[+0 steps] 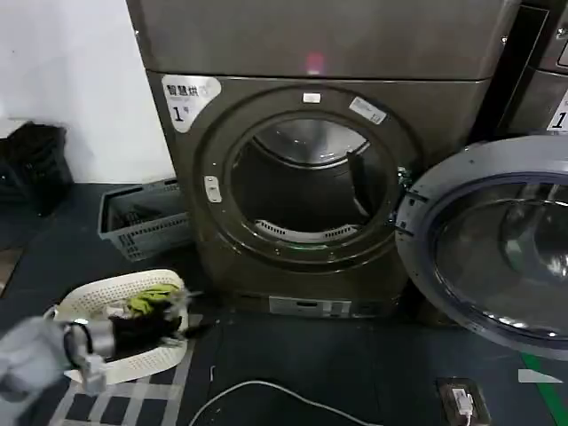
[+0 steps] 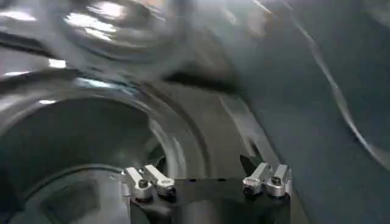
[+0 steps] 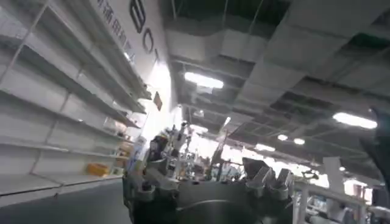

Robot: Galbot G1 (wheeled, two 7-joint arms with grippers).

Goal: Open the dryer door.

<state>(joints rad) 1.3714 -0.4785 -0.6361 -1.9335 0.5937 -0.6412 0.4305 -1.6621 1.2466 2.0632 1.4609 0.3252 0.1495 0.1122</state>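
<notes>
While the dryer door (image 1: 497,244) hung swung wide at the right of the bare drum (image 1: 306,191), a white basket (image 1: 98,297) held clothes and a grey crate (image 1: 142,217) stood beside the machine. The left gripper (image 1: 182,311), apparently spread, hovered over the basket; the right gripper's (image 3: 207,182) state could not be told.

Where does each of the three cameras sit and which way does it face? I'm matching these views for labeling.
Head view: on the robot's head, looking forward and down at the dryer with the dryer door swung open to the right; the left arm shows low at the left.
Left wrist view: on the left arm, aimed at curved metal surfaces, blurred; left gripper in front.
Right wrist view: on the right arm, tilted up toward ceiling lights and shelves; right gripper in front.
Shared: I cannot match anything between views with certainty.
</notes>
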